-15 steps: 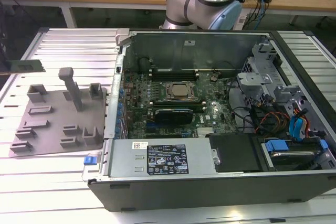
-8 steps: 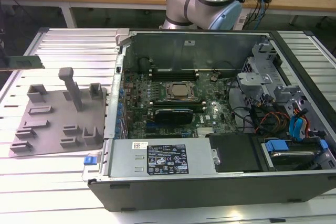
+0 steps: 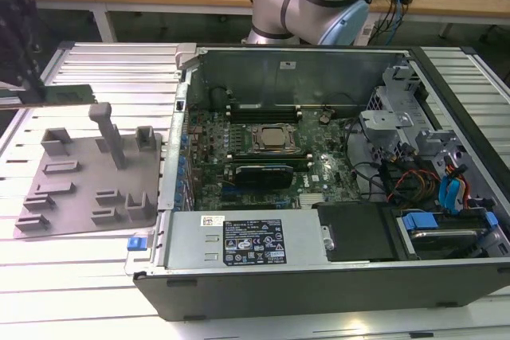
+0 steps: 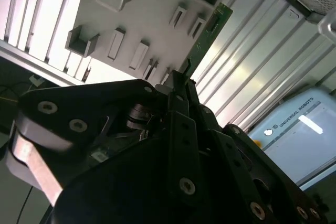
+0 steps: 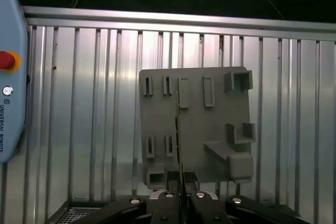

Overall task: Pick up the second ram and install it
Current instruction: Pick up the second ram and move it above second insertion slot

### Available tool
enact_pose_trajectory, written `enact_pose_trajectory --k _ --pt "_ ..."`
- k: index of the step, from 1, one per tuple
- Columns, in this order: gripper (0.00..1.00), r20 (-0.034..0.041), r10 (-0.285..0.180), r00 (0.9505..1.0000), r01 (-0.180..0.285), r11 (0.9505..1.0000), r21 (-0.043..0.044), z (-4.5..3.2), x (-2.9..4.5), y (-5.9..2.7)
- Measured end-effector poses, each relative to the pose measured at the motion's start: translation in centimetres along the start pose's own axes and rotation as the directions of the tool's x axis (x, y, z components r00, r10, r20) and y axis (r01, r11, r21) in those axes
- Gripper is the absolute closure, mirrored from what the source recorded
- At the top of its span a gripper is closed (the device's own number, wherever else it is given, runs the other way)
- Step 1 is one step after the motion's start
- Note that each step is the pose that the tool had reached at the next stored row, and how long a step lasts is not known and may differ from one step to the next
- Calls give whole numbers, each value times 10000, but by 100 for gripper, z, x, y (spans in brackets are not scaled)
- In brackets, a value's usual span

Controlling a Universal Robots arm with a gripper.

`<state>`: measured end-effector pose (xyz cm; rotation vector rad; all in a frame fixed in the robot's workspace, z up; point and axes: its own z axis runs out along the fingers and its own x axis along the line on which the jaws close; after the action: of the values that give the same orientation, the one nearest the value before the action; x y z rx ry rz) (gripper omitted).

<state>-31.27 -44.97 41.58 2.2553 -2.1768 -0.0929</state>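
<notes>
The end effector (image 5: 181, 200) grips the second ram (image 3: 68, 95) on edge above the grey holder tray (image 3: 84, 177) (the stick juts out past it), long axis pointing toward the open computer case (image 3: 263, 65) on the exterior view's right.

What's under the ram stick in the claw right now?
The grey fixture plate lies below the second ram, resting on the slatted table. The claw hides the stick's gripped part.

Ribbed metal table (image 3: 80, 276) carries grey fixture plate (image 3: 80, 181), open computer case (image 3: 319, 296) just beside.
</notes>
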Motion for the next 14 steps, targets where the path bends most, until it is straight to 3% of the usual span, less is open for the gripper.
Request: enact_pose_trajectory --k 6,12,14 --pt "89 1 -1 10000 1 10000 -2 -8 5 -265" --pt "89 -18 -1 10000 1 10000 -3 -15 -41 -557" --pt "89 -19 0 10000 0 10000 -3 -16 -52 -611"
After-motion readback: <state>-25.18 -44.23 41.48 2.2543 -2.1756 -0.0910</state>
